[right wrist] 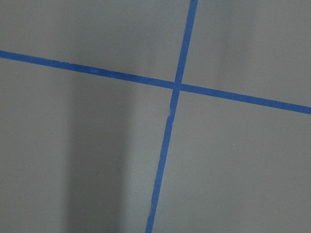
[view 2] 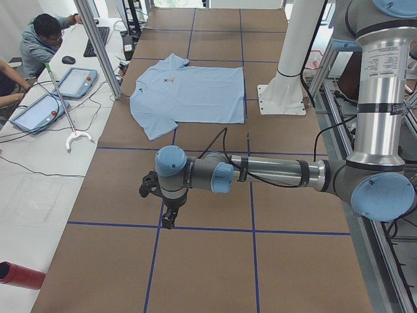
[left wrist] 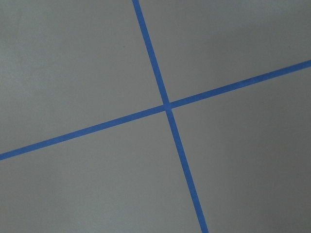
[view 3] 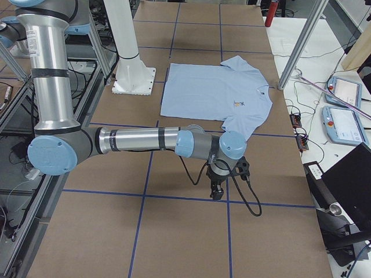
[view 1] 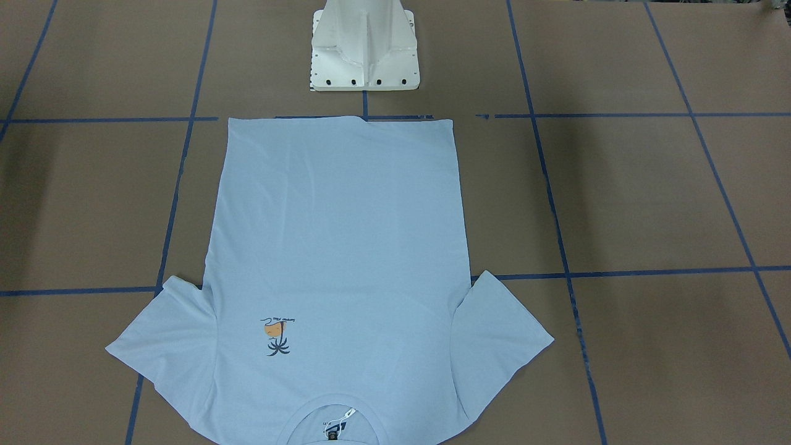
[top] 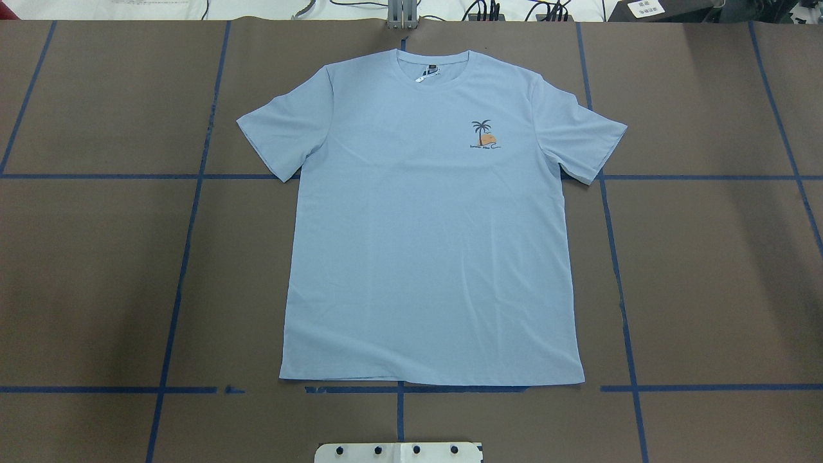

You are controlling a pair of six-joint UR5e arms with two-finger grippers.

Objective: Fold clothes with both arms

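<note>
The light blue T-shirt [top: 424,225] lies flat and spread out, front up, in the middle of the brown table, with both sleeves out. It also shows in the front-facing view [view 1: 340,247]. Its palm-tree print [top: 483,135] is on the chest and its neck label [top: 427,74] is at the collar, on the far side from the robot. My left gripper [view 2: 168,218] hangs over bare table far from the shirt [view 2: 195,91], and I cannot tell whether it is open or shut. My right gripper [view 3: 217,191] does the same at the other end, also impossible to judge. Both wrist views show only table and blue tape.
The white pedestal base [view 1: 364,49] stands just behind the shirt's hem. Blue tape lines [top: 186,225] grid the table. Operators [view 2: 39,39] sit at a side bench with teach pendants [view 2: 75,81]. A red cylinder [view 2: 19,274] lies on that bench.
</note>
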